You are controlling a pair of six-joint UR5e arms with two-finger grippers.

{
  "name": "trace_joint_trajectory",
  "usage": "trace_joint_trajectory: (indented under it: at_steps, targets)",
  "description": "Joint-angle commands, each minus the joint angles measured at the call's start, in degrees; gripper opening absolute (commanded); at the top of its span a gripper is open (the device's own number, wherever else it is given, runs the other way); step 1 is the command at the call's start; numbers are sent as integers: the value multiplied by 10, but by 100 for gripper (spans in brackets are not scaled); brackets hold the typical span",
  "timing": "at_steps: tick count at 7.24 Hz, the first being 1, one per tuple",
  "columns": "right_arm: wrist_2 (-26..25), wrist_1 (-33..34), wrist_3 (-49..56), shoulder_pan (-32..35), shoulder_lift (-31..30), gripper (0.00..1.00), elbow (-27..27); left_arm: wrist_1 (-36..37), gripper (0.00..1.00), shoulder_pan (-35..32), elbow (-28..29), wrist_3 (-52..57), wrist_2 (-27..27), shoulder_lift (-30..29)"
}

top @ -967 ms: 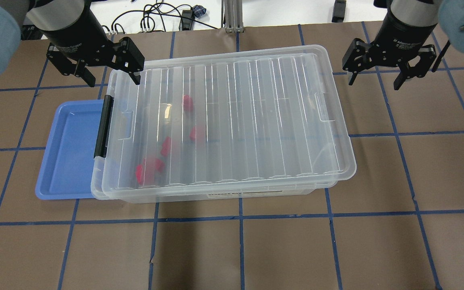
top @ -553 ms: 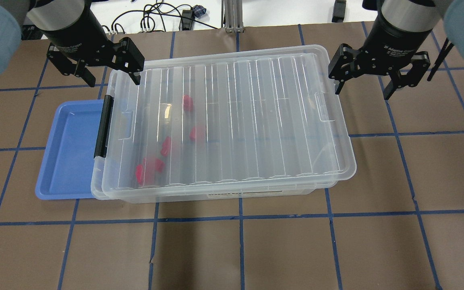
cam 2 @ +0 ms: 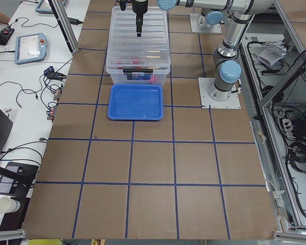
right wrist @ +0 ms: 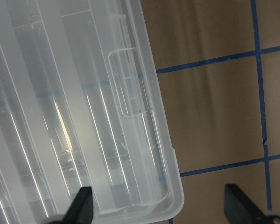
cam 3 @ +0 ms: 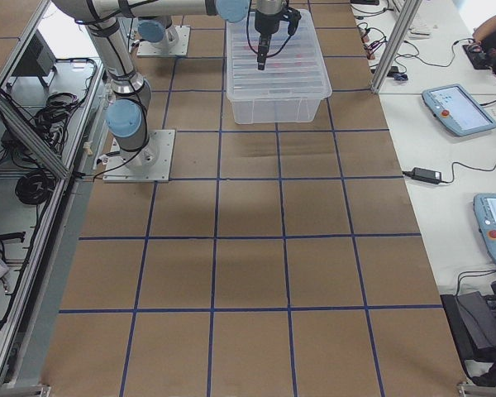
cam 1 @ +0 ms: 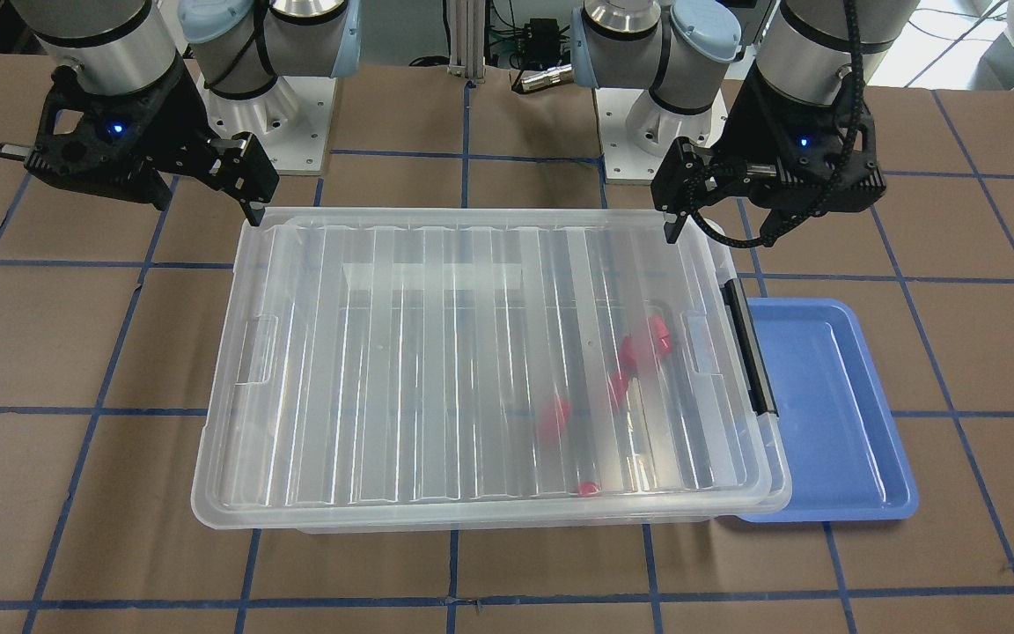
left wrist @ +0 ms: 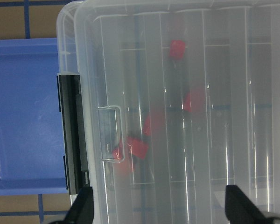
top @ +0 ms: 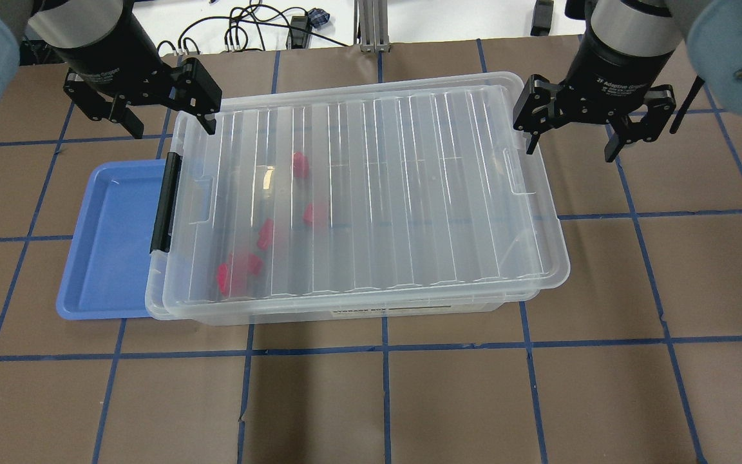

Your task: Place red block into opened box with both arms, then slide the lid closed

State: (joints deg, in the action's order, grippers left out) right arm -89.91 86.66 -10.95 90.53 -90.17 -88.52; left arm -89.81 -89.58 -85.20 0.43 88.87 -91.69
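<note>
The clear box (top: pixel 268 316) stands mid-table with the ribbed lid (top: pixel 409 193) lying on top, shifted slightly toward the robot's right. Several red blocks (top: pixel 300 164) lie inside near the black latch (top: pixel 165 203) and show blurred through the lid (left wrist: pixel 210 154). My left gripper (top: pixel 171 125) hovers open over the box's far left corner, one finger above the lid and one outside it. My right gripper (top: pixel 572 148) hovers open at the far right corner, straddling the lid's edge (right wrist: pixel 163 154). Neither holds anything.
A shallow blue tray (top: pixel 110 238) lies against the box's latch end, partly under it. Blue tape lines cross the brown table cover. Cables and a metal post (top: pixel 368 26) sit beyond the far edge.
My right gripper has moved left and a little nearer, reaching the lid's far right corner. My left gripper has barely moved. The box, lid and blocks have not moved.
</note>
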Motion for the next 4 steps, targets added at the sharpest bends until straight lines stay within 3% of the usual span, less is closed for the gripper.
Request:
trace_joint_trajectory:
  at_steps: [1,4]
  targets:
    - [2,1,10,-18,-1,100,3,0,100,1,-1,0,1,0]
    - [2,-7,8,-28,-16,100,-3,0,100,0,0,-1,1,-9]
